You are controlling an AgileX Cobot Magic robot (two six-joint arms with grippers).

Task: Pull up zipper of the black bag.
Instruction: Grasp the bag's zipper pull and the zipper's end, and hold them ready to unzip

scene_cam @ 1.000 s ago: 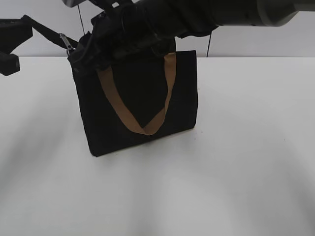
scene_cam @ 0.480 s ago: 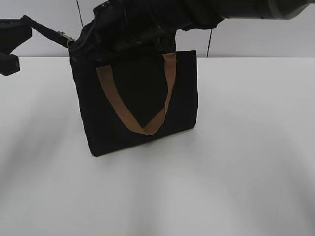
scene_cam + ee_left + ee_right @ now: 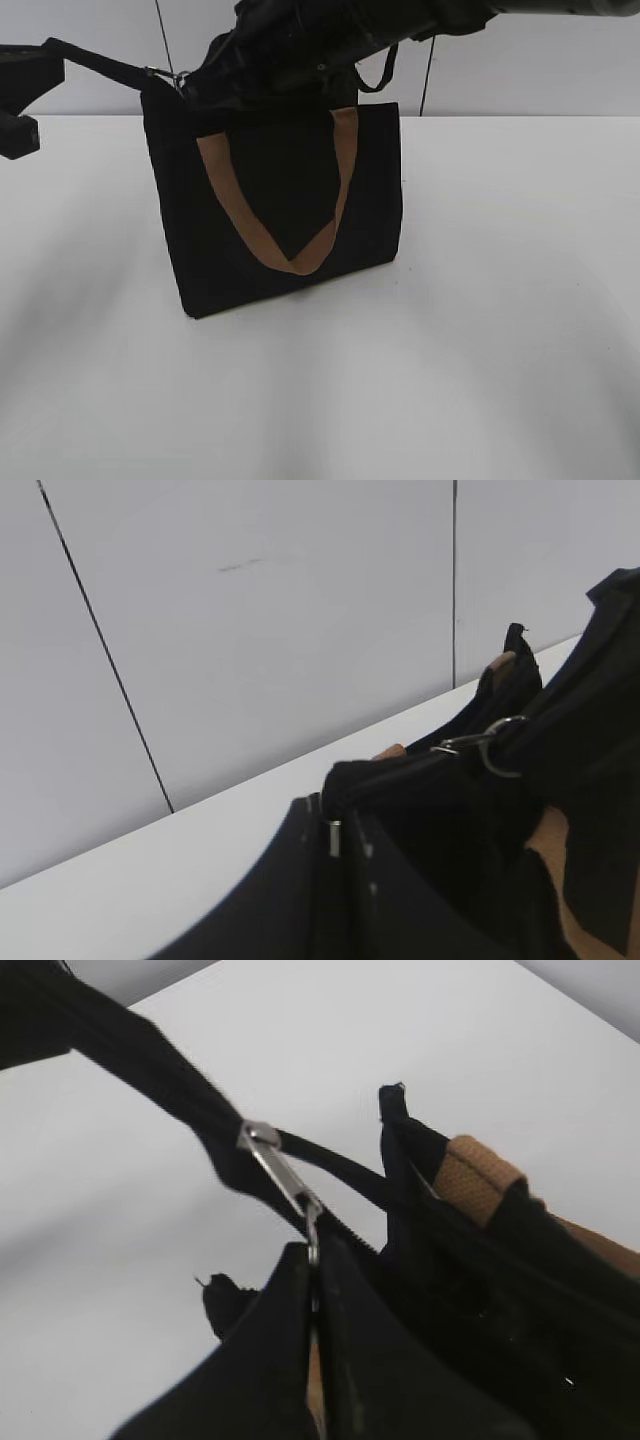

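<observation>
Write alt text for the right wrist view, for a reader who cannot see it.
The right gripper is shut on the zipper, a silver pull tab stretched up and left to a taut black zip strip. To the right is the open top of the black bag with a tan strap handle, over a white table.

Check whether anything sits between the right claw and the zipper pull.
Nothing visible does. In the right wrist view the right claw is already shut on the zipper pull tab, above the black bag; the zip tape runs off taut toward the left claw.
</observation>
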